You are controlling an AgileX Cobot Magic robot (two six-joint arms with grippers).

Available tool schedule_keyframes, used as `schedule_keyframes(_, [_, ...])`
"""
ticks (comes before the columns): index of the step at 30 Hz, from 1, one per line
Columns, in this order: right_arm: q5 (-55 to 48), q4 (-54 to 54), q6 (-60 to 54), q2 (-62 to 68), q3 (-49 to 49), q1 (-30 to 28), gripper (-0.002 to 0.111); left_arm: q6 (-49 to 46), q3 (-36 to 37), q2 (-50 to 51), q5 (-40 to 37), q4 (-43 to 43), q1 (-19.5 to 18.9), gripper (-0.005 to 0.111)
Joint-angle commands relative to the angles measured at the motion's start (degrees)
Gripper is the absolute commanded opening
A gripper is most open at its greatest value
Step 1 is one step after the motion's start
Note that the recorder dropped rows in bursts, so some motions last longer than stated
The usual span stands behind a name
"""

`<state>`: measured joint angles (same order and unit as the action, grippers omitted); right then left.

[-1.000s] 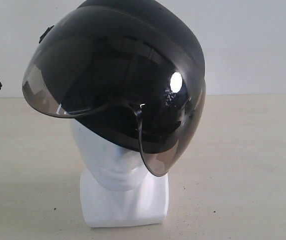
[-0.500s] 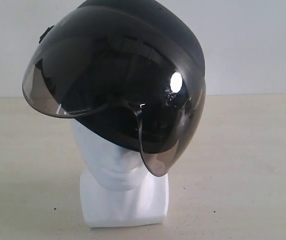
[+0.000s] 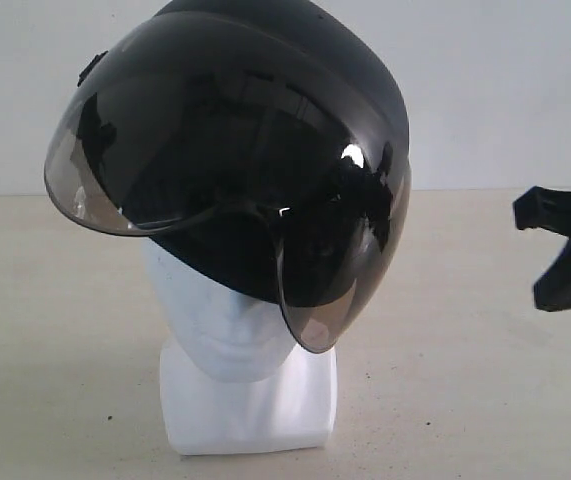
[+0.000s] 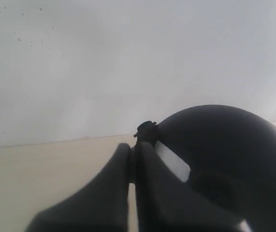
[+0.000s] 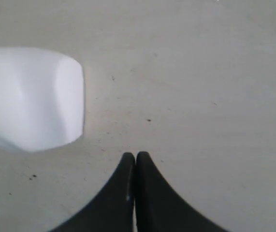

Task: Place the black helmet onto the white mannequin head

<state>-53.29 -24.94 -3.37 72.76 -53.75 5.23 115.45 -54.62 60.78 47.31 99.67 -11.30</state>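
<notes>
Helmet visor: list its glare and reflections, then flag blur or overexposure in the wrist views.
Exterior view: the visor carries one small bright glare spot and dark mirrored shapes. Left wrist view: the left gripper is soft, out of focus. Right wrist view: the white mannequin head is blown out, featureless.

Looked like robotics lab test bench. Plain white wall (image 3: 505, 90) behind; pale beige tabletop (image 3: 465, 400), dotted with dark specks, served as work surface. Staged props: white mannequin head (image 3: 245, 400) wearing black helmet (image 3: 295, 60), stood mid-table. Black robot arm (image 3: 570, 245) showed at right edge of exterior view. Wrist cameras showed same wall and tabletop under flat, even light.
</notes>
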Motion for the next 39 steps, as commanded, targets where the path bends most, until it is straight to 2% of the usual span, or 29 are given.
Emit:
schedule_keyframes(1, [9.3, -10.3, -7.3, 3.6, -2.0, -0.1, 0.0, 2.0, -4.4, 5.0, 3.4, 0.3, -0.1, 0.005])
schedule_keyframes(5, [13.0, -17.4, -14.2, 6.8, -4.5, -0.1, 0.0, 4.5, -8.0, 8.8, 10.0, 0.3, 0.0, 0.005])
schedule_keyframes(11, [14.0, -25.3, -19.3, 10.8, -8.1, 0.0, 0.0, 4.5, -8.8, 12.1, 14.7, 0.3, 3.2, 0.005])
schedule_keyframes(19, [11.3, -25.2, -19.8, 11.1, -8.7, 0.0, 0.0, 2.7, -8.5, 13.0, 15.9, 0.3, 3.4, 0.005])
schedule_keyframes(28, [14.9, -29.4, -19.8, 11.1, -8.7, 0.0, 0.0, 2.3, -5.5, 13.3, 15.4, 0.3, 3.4, 0.005])
schedule_keyframes(36, [20.1, -29.3, -19.7, 13.5, -8.7, 4.5, 0.0, 2.3, -5.7, 13.3, 15.8, 0.3, 4.1, 0.005])
schedule_keyframes(39, [21.5, -28.8, -19.7, 13.7, -8.7, 5.5, 0.0, 2.3, -6.2, 13.3, 16.3, 0.3, 5.8, 0.005])
